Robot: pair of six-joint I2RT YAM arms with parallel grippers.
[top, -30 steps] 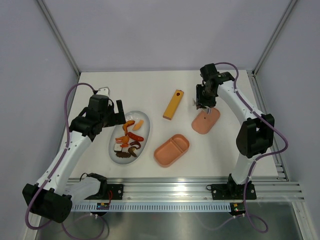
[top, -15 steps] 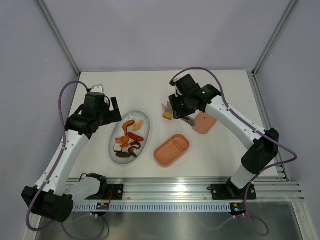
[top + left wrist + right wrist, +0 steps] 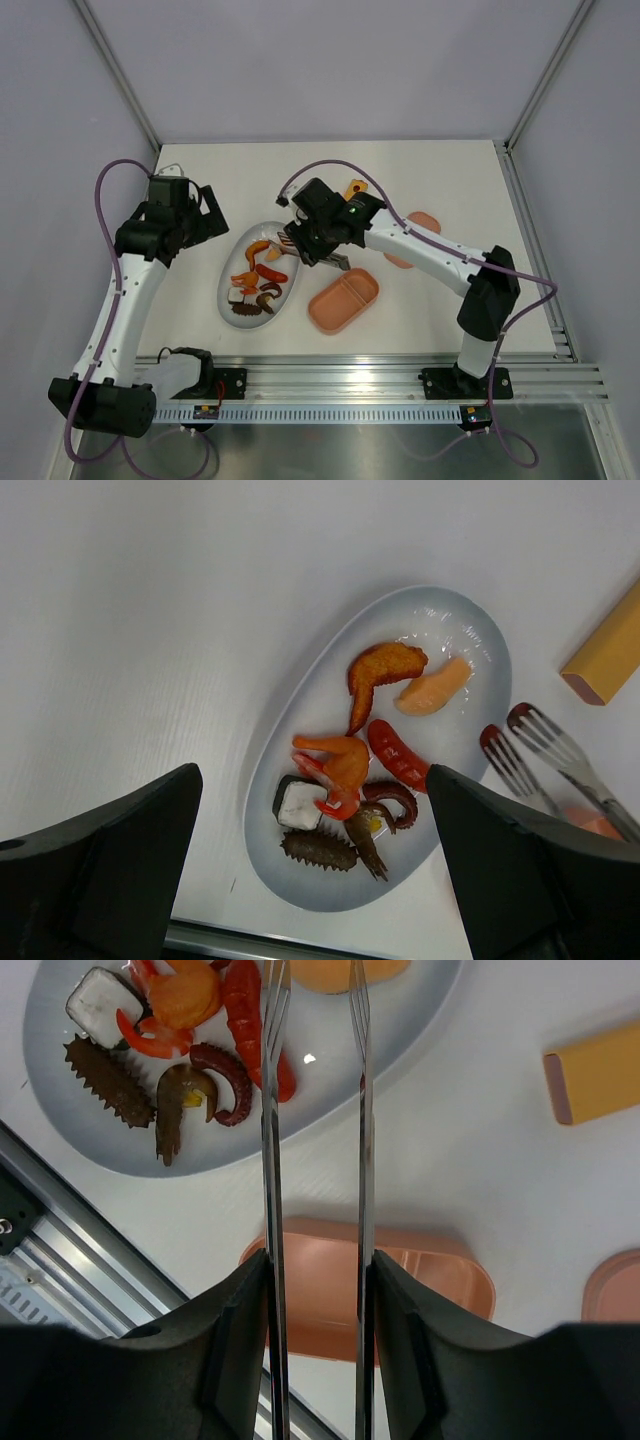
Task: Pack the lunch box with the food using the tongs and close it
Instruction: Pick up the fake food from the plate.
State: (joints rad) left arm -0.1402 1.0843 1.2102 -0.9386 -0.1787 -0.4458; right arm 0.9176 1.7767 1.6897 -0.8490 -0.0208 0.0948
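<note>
**Tongs point at the plate**

The right gripper (image 3: 318, 1305) clamps the tongs (image 3: 270, 1160) between its fingers, with the two arms held nearly parallel. Their long axis runs straight out from the gripper, leftward across the table and past the lunch box tray (image 3: 430, 1270). The forked tips sit above the white plate (image 3: 400, 1020), by the red sausage (image 3: 245, 1010). The left gripper (image 3: 315, 880) hangs beside the plate, spread wide and empty.

A white oval plate (image 3: 432, 620) is set on the white table (image 3: 250, 175). A yellow-orange flat bar (image 3: 603, 1084) is laid nearby, apart from it; what seems a hole is seen near its far end.
</note>
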